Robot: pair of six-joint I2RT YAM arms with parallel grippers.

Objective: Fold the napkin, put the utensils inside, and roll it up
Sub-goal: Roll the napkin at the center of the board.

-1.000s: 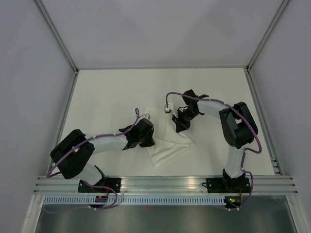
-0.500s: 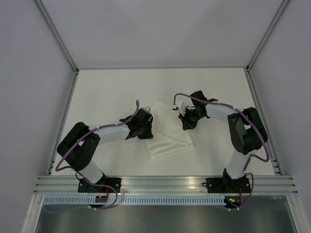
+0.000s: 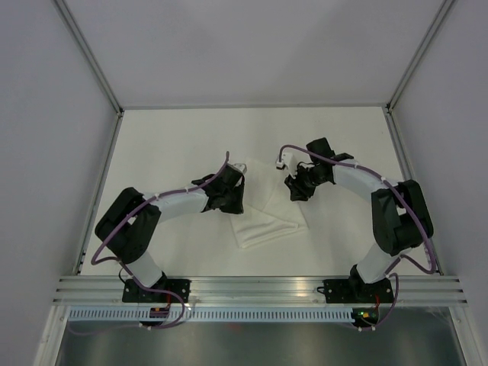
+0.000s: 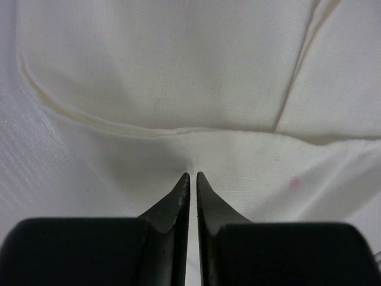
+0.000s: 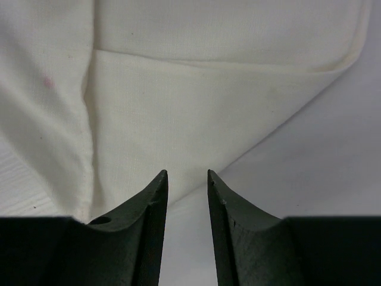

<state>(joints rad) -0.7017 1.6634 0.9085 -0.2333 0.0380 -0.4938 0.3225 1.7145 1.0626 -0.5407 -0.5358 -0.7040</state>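
The white napkin (image 3: 267,212) lies partly folded on the table between my two arms, with a crease and hems showing in the left wrist view (image 4: 178,71) and the right wrist view (image 5: 208,107). My left gripper (image 3: 233,200) is at the napkin's left edge. Its jaws (image 4: 190,174) stand almost together and empty. My right gripper (image 3: 296,192) is at the napkin's right edge. Its jaws (image 5: 187,171) stand a little apart and empty, just short of the cloth's hem. No utensils are in view.
The off-white tabletop (image 3: 175,145) is walled by grey panels on the left, back and right. An aluminium rail (image 3: 259,286) runs along the near edge by the arm bases.
Both grippers have moved away from the near edge. The napkin has shifted with them and lies flatter, its near corner drawn further from the rail.
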